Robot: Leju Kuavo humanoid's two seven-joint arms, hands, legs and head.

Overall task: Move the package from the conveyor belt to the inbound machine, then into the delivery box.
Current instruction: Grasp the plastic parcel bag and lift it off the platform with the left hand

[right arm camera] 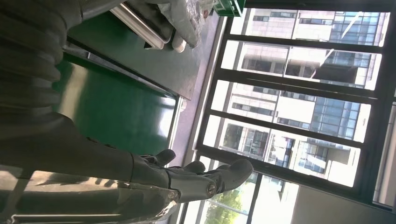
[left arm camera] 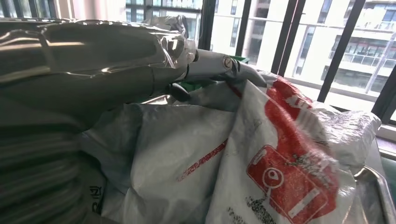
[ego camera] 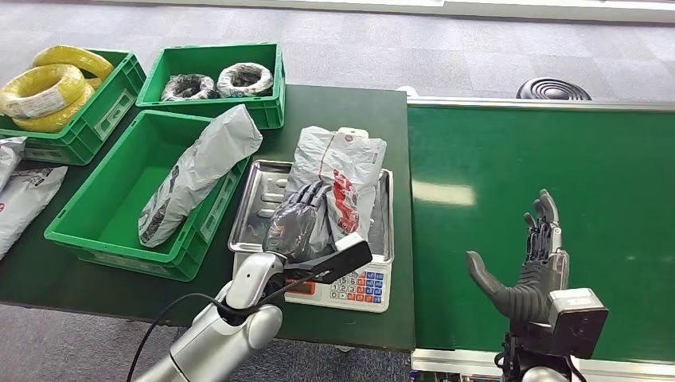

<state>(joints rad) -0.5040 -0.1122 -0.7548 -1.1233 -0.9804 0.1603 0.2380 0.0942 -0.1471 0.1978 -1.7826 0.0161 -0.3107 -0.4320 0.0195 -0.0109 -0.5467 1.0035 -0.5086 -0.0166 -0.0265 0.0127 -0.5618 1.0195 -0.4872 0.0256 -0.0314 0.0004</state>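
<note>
Upper left of the head view: a green crate (ego camera: 102, 111) with coils of yellow cable (ego camera: 49, 86). Just right of it, a second green crate (ego camera: 263, 99) with two wrapped dark coils (ego camera: 216, 81). Below these, a larger green bin (ego camera: 103, 211); one long grey bagged parcel (ego camera: 199, 171) lies slantwise in it, its upper end propped on the bin's right rim. More grey bags (ego camera: 20, 195) lie on the table at the left edge.

Centre of frame: a metal tray (ego camera: 256, 203) on a scale with a coloured keypad (ego camera: 362, 285). On the tray lies the package (ego camera: 342, 179), a crumpled white-grey plastic mailer with red printing; its far end overhangs the tray's upper rim. In the left wrist view the package (left arm camera: 261, 158) shows a red block with a white camera-like symbol and creased, glossy film.

Left hand (ego camera: 296, 219) rests on the near end of the package, fingers laid over the plastic and curled into it. In the left wrist view its fingertips (left arm camera: 233, 67) press into the film.

Right hand (ego camera: 529, 267), lower right of frame, sits over the green conveyor belt (ego camera: 493, 167), fingers straight, thumb spread wide, holding nothing; the right wrist view shows the same hand (right arm camera: 196, 179), extended.
</note>
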